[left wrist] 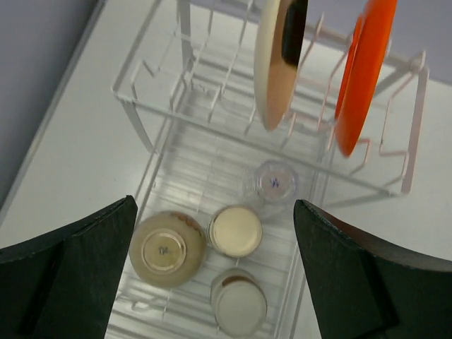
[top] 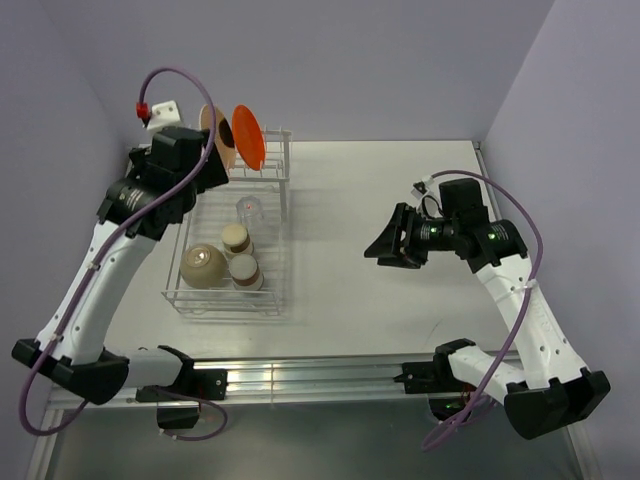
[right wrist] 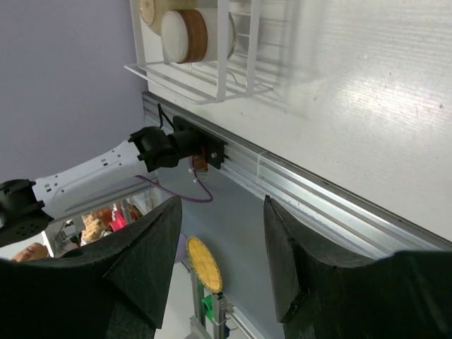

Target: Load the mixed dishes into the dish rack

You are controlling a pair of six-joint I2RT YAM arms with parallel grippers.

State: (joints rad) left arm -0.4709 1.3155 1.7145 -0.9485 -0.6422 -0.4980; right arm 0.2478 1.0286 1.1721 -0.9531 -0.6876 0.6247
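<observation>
Dish rack (top: 284, 250) on the left half of the table, long side running from the far edge toward the near edge, prong row at the far end.

In the prongs, standing on edge side by side: cream plate (left wrist: 272, 70) on the left, orange-red plate (left wrist: 364, 78) on the right, a slot or so apart, not touching.

Down in the basket:
- Clear glass (left wrist: 274, 182) nearest the prongs, toward the right wall.
- White-beige bowl (left wrist: 167, 248) closer to the near end, turned foot-up against the left wall.
- First small cup (left wrist: 235, 231) just beside the bowl.
- Second small cup (left wrist: 239, 305) nearer the rack's near rim. Mouth up or down for either cup: cannot tell.

Left gripper (left wrist: 215, 201) hanging above the basket, just on the near side of the plates. Fingers spread wide, nothing between them, touching no dish.

Right gripper (right wrist: 222, 201) over the right half of the table, well apart from the rack. Fingers partly spread, nothing held.

Judged from this: all six dishes counted inside the rack, two in the prongs and four in the basket. Loading done, by the look of it. Left at most: lifting the left arm up and back without brushing the cream plate close by, and perhaps confirming a firm seat for both plates in their slots. No further pick apparent for either arm.
</observation>
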